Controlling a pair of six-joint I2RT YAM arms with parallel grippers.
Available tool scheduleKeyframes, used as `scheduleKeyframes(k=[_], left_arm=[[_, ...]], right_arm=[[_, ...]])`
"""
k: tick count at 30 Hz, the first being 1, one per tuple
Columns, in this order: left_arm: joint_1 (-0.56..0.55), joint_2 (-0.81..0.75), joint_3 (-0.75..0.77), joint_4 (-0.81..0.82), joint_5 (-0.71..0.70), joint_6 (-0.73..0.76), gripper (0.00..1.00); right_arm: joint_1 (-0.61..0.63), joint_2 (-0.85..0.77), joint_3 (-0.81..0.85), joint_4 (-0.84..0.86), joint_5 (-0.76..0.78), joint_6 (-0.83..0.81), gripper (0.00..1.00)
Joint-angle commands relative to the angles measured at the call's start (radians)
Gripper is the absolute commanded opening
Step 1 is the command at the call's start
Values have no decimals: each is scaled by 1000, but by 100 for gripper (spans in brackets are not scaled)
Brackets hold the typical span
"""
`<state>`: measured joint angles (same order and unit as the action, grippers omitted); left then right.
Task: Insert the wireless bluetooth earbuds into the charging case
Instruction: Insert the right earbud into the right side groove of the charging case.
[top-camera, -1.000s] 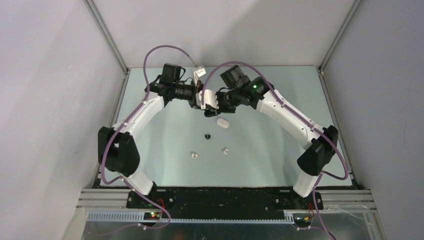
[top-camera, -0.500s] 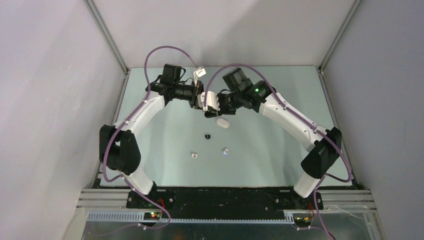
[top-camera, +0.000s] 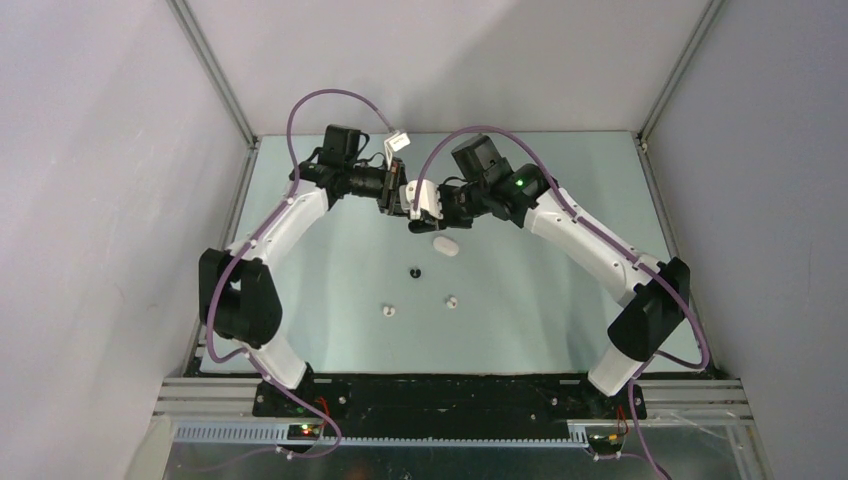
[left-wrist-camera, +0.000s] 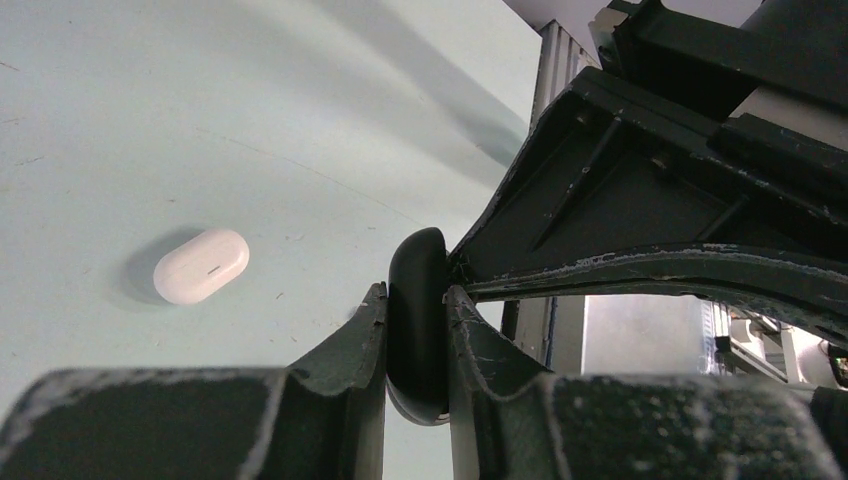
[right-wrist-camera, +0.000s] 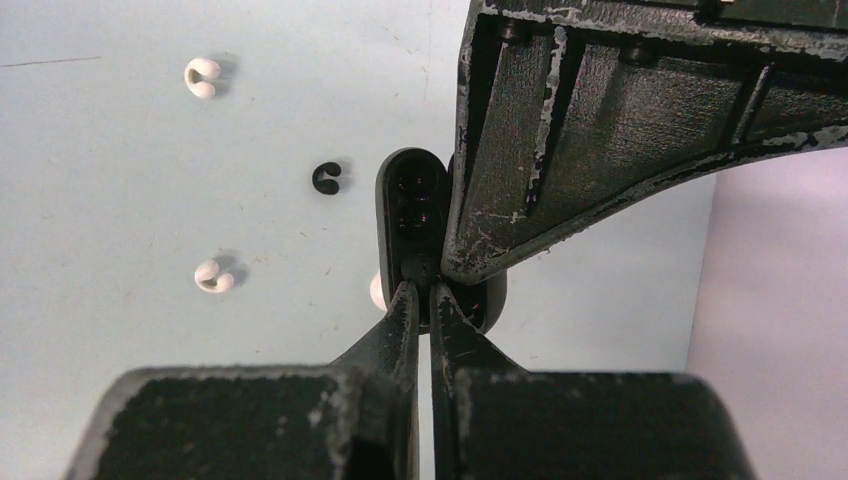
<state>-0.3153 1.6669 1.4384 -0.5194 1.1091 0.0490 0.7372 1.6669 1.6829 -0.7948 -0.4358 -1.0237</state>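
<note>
Two robot arms reach in from either side and meet above the far half of a pale green desk (top-camera: 330, 270), midway between its left and right edges. The left fingers (left-wrist-camera: 350, 345) are clamped on a black charging case (left-wrist-camera: 418, 270) and hold it on edge, clear of the desk, with one finger pressed to each flat side. The right fingers (right-wrist-camera: 395, 330) are drawn almost fully together. Their tips sit at the lower end of the case's open inner face, where two dark sockets show. It is not possible to tell whether they pinch anything. A white charging case (top-camera: 445, 245) lies closed on the desk just nearer than the meeting point. Closer to the near edge, around the desk's middle, sit a black earbud (top-camera: 415, 271), a white earbud (top-camera: 389, 311) toward the left edge, and a second white earbud (top-camera: 451, 300) toward the right edge, all apart from one another.
</note>
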Motion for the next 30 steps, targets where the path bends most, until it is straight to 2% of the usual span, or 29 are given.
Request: scheduleKeyframes(k=[1, 5, 9, 13, 24, 30], left_arm=[[-3, -5, 45, 27, 89, -19, 0], [0, -5, 45, 28, 94, -15, 0], [1, -4, 42, 27, 90, -14, 0], [1, -4, 43, 28, 91, -14, 0], [8, -4, 46, 27, 87, -14, 0], [16, -8, 41, 29, 82, -14, 0]], right_arm=[[0, -25, -5, 20, -47, -1, 0], [1, -37, -27, 36, -21, -23, 5], [1, -55, -39, 78, 0, -10, 21], [5, -74, -36, 107, 18, -1, 28], [-5, -133, -32, 92, 32, 12, 33], [-79, -188, -26, 139, -83, 149, 38]])
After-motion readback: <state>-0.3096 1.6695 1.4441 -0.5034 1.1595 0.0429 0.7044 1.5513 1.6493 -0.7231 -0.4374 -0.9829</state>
